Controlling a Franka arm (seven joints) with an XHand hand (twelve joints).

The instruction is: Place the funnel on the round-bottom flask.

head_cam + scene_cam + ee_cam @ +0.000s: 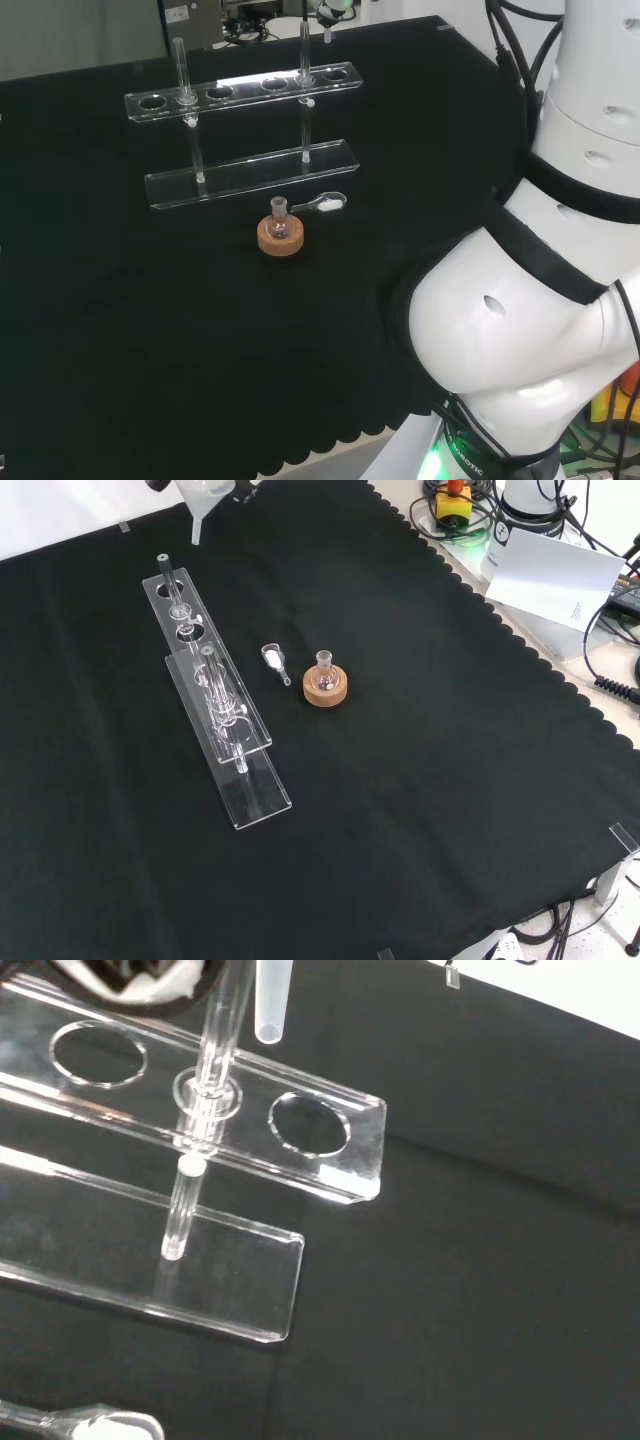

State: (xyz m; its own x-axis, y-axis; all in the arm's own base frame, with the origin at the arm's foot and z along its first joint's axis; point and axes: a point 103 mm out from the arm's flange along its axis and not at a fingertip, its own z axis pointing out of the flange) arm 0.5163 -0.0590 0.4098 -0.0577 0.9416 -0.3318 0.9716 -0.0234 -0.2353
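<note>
Up at the far edge of the surface in the front view, the funnel (207, 498) hangs in the air, its stem pointing down just beyond the far end of the rack (213, 690). In the wrist view the funnel stem's open tip (270, 1005) sits close above the rack's top plate, near its end hole (309, 1122). A dark and white part of the hand (150, 982) shows blurred at that view's edge; whether the fingers are apart or clamped on the funnel I cannot tell.

The flask (324, 671) stands upright in its cork ring (326, 689) near the middle of the surface, its neck open and bare. It is well apart from the funnel. Just beside the ring, between it and the rack, lies a small clear spoon (274, 661) with white powder in its bowl; the head view shows it too (326, 203), nearly touching the ring (280, 238).

The rack is clear plastic, two plates on thin posts, with a row of round holes in the top plate. At least two glass tubes (180, 68) stand upright in it in the head view.
</note>
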